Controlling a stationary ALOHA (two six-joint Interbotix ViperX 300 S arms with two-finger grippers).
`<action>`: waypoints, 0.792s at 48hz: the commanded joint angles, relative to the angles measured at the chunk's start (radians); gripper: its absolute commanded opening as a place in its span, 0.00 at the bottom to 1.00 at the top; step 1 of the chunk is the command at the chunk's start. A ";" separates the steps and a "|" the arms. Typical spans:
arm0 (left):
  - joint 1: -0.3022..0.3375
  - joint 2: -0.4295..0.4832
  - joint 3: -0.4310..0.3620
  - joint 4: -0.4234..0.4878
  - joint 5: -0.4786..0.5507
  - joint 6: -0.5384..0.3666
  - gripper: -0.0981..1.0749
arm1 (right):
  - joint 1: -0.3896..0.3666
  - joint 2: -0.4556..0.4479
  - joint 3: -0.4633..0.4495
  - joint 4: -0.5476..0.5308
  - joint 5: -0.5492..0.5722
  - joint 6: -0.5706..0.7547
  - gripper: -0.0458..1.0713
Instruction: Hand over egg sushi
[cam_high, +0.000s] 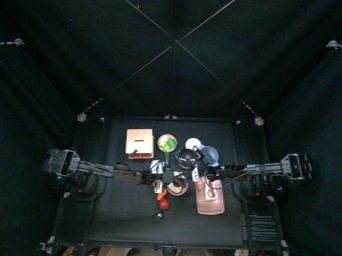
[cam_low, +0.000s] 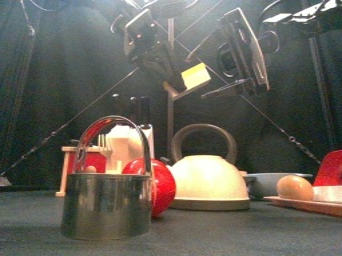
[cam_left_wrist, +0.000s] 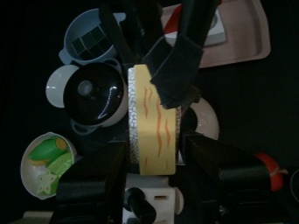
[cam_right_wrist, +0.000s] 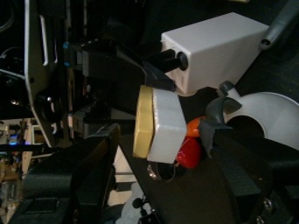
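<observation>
The egg sushi (cam_low: 195, 75), a yellow omelette slab on white rice, hangs in mid air above the table between the two arms. In the left wrist view the egg sushi (cam_left_wrist: 156, 122) stands lengthwise between my left gripper's (cam_left_wrist: 156, 171) jaws, which are shut on its sides. My right gripper (cam_left_wrist: 177, 70) reaches in from the far end of it. In the right wrist view the sushi (cam_right_wrist: 158, 122) sits between my right gripper's (cam_right_wrist: 163, 144) jaws, which stand open with a gap on each side. In the top view the arms meet over the table's middle (cam_high: 181, 172).
Below stand a steel cup (cam_low: 107, 205), a red apple (cam_low: 162, 188), a white kettle (cam_low: 203, 180) and a tray (cam_low: 314, 207) with an egg (cam_low: 294, 187). The top view shows a wooden box (cam_high: 138, 142), a white bowl of green toy food and a pink tray (cam_high: 210, 195).
</observation>
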 joint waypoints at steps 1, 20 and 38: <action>0.003 -0.002 -0.029 0.006 -0.029 -0.002 0.58 | -0.006 -0.008 -0.025 -0.002 -0.009 -0.005 0.91; 0.029 0.006 -0.025 -0.002 -0.069 -0.012 0.63 | -0.005 0.000 -0.014 0.014 -0.011 0.005 0.58; 0.037 -0.014 0.014 -0.002 -0.133 -0.028 0.85 | -0.003 -0.021 0.011 0.017 -0.011 0.003 0.55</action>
